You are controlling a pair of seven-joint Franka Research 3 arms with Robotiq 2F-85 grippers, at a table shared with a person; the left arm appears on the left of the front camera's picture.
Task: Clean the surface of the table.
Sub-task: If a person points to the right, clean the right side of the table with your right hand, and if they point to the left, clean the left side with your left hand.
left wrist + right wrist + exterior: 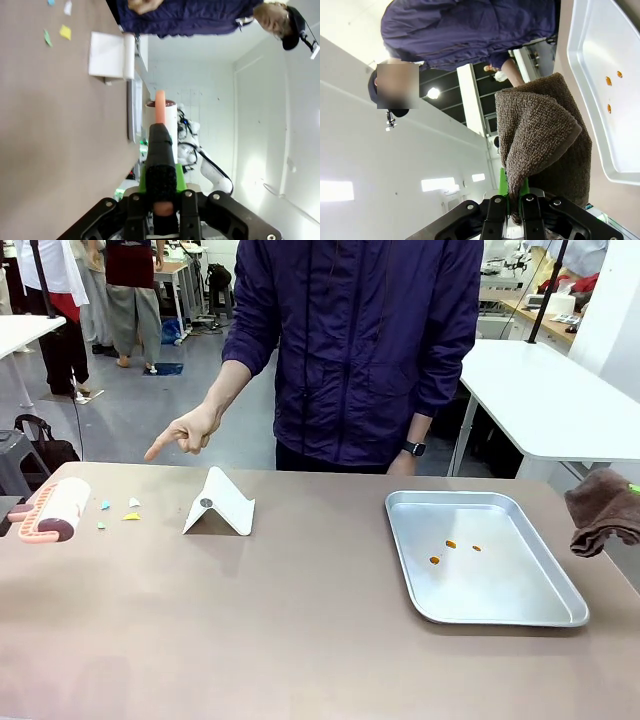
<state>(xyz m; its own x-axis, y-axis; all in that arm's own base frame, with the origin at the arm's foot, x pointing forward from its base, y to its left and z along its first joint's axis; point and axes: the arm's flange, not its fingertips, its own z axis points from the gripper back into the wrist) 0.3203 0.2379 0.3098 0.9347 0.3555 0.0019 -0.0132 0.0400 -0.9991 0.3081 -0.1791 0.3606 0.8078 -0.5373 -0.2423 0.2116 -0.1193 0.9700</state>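
so the paper scraps (131, 516) sit by the table's (300, 640) far left corner, just beside the lint roller (57, 508) that the left gripper (160, 175) has clamped tight by its handle, way closer than the right gripper (515, 195) pinching a brown towel (603, 508) at the right edge

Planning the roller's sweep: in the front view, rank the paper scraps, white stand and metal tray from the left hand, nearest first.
1. Paper scraps, far left, beside the roller.
2. White stand, left of centre.
3. Metal tray, right side.
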